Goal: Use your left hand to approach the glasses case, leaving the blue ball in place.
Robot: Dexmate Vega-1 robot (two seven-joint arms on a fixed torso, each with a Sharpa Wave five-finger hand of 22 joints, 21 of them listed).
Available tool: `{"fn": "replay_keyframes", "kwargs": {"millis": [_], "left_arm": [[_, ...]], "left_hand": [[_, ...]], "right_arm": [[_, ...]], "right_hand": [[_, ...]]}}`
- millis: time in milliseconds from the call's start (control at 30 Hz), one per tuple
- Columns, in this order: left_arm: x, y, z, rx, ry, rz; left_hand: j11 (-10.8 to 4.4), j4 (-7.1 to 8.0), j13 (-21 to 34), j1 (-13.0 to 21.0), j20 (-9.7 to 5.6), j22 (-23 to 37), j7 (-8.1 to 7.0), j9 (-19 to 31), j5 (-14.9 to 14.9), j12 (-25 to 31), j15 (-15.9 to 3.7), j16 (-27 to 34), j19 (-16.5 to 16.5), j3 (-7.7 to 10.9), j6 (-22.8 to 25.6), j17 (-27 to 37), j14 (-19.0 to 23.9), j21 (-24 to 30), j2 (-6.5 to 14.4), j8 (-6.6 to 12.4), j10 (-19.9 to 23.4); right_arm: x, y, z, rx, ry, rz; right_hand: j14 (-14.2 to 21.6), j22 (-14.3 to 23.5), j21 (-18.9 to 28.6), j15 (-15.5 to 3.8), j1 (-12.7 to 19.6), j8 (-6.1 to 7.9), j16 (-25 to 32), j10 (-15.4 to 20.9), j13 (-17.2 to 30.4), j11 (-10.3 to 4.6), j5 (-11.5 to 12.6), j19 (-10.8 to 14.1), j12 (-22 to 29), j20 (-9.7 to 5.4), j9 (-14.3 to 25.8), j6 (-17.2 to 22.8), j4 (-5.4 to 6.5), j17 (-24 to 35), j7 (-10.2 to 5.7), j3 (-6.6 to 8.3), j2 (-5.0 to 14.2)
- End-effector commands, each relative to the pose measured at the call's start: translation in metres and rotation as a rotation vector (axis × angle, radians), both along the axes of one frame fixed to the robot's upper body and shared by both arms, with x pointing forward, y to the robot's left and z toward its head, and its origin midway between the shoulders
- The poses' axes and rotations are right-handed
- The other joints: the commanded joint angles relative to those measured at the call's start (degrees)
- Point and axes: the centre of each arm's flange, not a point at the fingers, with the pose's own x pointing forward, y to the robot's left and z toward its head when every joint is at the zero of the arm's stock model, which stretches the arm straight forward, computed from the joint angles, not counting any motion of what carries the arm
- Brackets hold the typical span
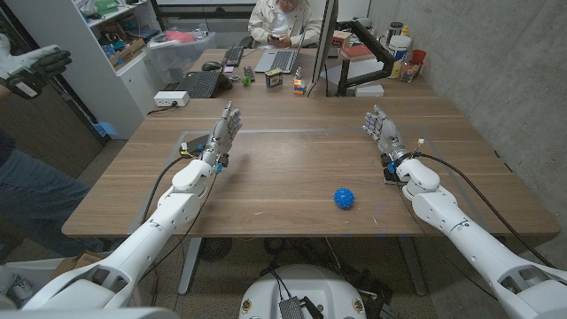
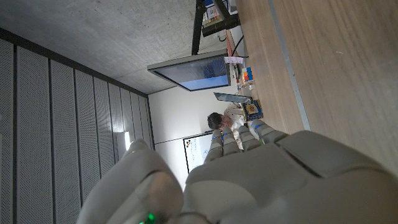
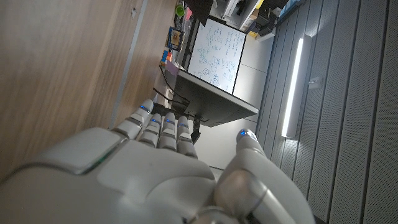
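Note:
The blue spiky ball (image 1: 344, 198) lies on the wooden table (image 1: 292, 168) near the front edge, right of the middle. My left hand (image 1: 223, 129) is held level above the left side of the table, fingers apart and holding nothing, well away from the ball. My right hand (image 1: 381, 131) is held the same way at the right side, back from the ball. The left wrist view looks over the palm of my left hand (image 2: 261, 180) along the bare wood (image 2: 329, 62). The right wrist view looks over the palm of my right hand (image 3: 143, 174).
At the far end of the table are keyboards (image 1: 202, 83), a laptop (image 1: 282, 60), a colour cube (image 1: 299, 86), a monitor (image 1: 324, 44) and a white box (image 1: 171, 98). A person (image 1: 283, 19) sits there. Another person (image 1: 27, 177) stands at the left.

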Motion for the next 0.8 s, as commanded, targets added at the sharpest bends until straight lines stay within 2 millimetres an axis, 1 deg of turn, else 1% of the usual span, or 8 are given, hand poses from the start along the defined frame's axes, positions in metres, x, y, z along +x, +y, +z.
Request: {"fn": "replay_keyframes", "kwargs": {"millis": [33, 233, 633, 800], "left_arm": [[-0.0004, 0.0015, -0.0056, -0.025, 0.006, -0.029], [-0.0011, 0.0022, -0.0051, -0.009, 0.01, -0.035], [0.0014, -0.0008, -0.0024, 0.004, 0.012, -0.044], [0.0008, -0.002, -0.0002, 0.02, 0.008, -0.047]], "left_hand": [[-0.3, 0.29, 0.12, 0.67, -0.57, 0.24, 0.43, 0.23, 0.29, 0.36, -0.08, 0.37, -0.32, -0.01, 0.27, 0.13, -0.23, 0.4, 0.18, 0.35, -0.19], [-0.34, 0.26, 0.13, 0.76, -0.37, 0.24, 0.24, 0.23, 0.31, 0.33, -0.09, 0.4, -0.29, -0.01, 0.36, 0.13, -0.12, 0.4, 0.31, 0.37, -0.23], [-0.2, 0.15, 0.13, 1.05, -0.08, 0.24, 0.34, 0.25, 0.36, 0.27, 0.1, 0.37, -0.4, 0.03, 0.53, 0.13, -0.12, 0.32, 0.71, 0.39, -0.35], [-0.23, 0.1, 0.14, 1.19, 0.54, 0.25, 0.21, 0.26, 0.38, 0.28, 0.05, 0.39, -0.57, 0.05, 0.59, 0.13, -0.04, 0.24, 0.87, 0.39, -0.31]], "right_arm": [[0.0015, -0.0012, 0.0002, -0.011, 0.004, 0.004], [0.0031, -0.0007, -0.001, -0.007, 0.007, 0.007], [0.002, -0.0017, -0.0028, -0.004, 0.006, 0.004], [0.0017, -0.0024, -0.0031, -0.001, 0.001, 0.001]], "right_hand": [[0.23, 0.1, 0.17, 0.38, 0.23, 0.33, 0.45, 0.26, 0.16, 0.31, 0.34, 0.66, 0.35, 0.0, 0.11, 0.37, 0.04, 0.17, 0.04, 0.27, 0.0], [0.28, 0.11, 0.09, 0.38, 0.1, 0.33, 0.45, 0.33, 0.17, 0.32, 0.32, 0.73, 0.29, -0.02, 0.1, 0.4, 0.09, 0.19, -0.02, 0.14, -0.02], [0.45, 0.12, -0.06, 0.42, 0.04, 0.32, 0.44, 0.6, 0.17, 0.35, 0.33, 0.82, 0.23, 0.06, 0.1, 0.41, 0.08, 0.19, -0.22, -0.01, 0.01], [0.52, 0.13, -0.12, 0.43, 0.04, 0.26, 0.43, 0.69, 0.18, 0.33, 0.35, 0.9, 0.19, 0.07, 0.1, 0.27, 0.08, 0.19, -0.27, -0.04, 0.09]]}}
